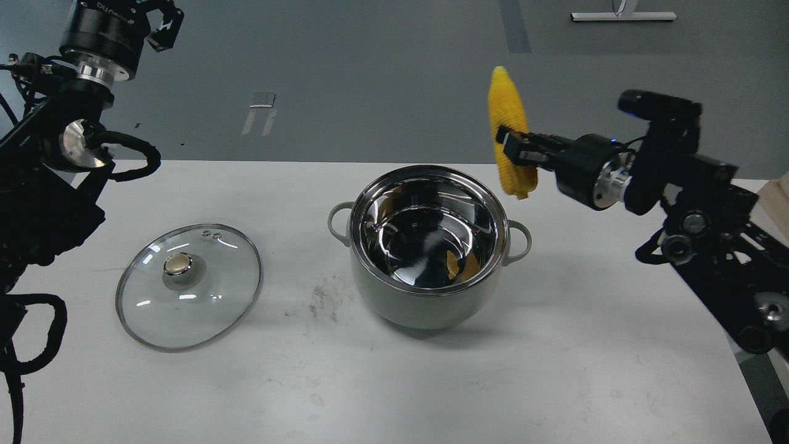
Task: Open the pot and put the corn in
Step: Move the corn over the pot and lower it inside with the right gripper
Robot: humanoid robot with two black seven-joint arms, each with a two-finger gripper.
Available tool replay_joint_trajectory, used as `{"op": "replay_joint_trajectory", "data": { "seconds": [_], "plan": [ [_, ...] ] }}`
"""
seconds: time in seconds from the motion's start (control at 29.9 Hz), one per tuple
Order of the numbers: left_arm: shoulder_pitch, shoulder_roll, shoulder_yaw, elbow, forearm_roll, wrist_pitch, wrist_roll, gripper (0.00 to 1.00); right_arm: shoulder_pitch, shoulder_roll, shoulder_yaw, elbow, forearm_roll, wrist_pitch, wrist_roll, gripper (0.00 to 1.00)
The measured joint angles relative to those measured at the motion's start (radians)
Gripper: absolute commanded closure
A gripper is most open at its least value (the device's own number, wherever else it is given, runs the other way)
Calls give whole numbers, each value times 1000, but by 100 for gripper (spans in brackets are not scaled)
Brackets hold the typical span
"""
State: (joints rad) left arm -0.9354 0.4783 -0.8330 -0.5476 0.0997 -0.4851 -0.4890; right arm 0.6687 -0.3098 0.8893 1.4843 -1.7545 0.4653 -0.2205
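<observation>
The pot is standing upright on the white table, uncovered, its shiny steel interior reflecting a small patch of yellow. Its two loop handles are pointing to the left and right sides.

The glass lid is lying flat on the table well to the left of the pot, apart from it, with its gold knob facing up.

The right gripper is pinching the corn around its middle, its fingers pressed against the cob from the right. The corn is hanging in the air, nearly upright with a slight tilt, tapered tip up and blunt end down. It is sitting above and just to the right of the pot's far right rim, clear of the pot and the table. The right arm is reaching in from the right of the pot.

The left gripper is raised far to the upper left of the pot, above and beyond the lid, partly cut off by the top edge. It is carrying nothing visible; whether its fingers are spread or closed cannot be told.

A faint dark smudge is marking the table just left of the pot's base.
</observation>
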Motion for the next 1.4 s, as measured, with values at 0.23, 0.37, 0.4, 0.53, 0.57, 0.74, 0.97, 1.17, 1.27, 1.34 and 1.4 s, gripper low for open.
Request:
{"op": "replay_joint_trajectory", "data": {
  "seconds": [0.23, 0.37, 0.4, 0.53, 0.57, 0.74, 0.97, 1.17, 1.27, 1.34, 1.4],
  "plan": [
    [-2, 8, -1, 0, 0, -1, 0, 2, 36, 52, -197, -35, -38, -5, -11, 81],
    [-5, 9, -3, 0, 0, -2, 0, 2, 36, 45, -225, -45, -46, -5, -11, 50],
    [-5, 9, -3, 0, 0, -2, 0, 2, 36, 45, -226, -45, -46, -5, -11, 41],
    [-5, 8, -4, 0, 0, -2, 0, 2, 37, 45, -228, -43, -45, -5, -9, 30],
    [-6, 8, -4, 0, 0, -2, 0, 2, 38, 45, -228, -42, -44, -5, -8, 26],
    [-7, 6, -5, 0, 0, -1, 0, 2, 34, 46, -226, -41, -43, -8, -5, 13],
    [-7, 6, -5, 0, 0, -1, 0, 2, 33, 54, -222, -38, -41, -10, -3, 4],
    [-14, 7, -5, 0, 0, -1, 0, 2, 52, 56, -174, -39, -37, -20, -2, 0],
    [-15, 8, -6, 1, 0, -1, 0, 2, 65, 78, -32, -45, -26, -25, 1, 0],
    [-15, 9, -7, 1, 0, -1, 0, 2, 75, 121, 81, -48, -9, -24, 2, 0],
    [-15, 12, -8, 2, -1, -2, 0, 2, 96, 155, 199, -53, 15, -20, 3, 0]
  ]
}}
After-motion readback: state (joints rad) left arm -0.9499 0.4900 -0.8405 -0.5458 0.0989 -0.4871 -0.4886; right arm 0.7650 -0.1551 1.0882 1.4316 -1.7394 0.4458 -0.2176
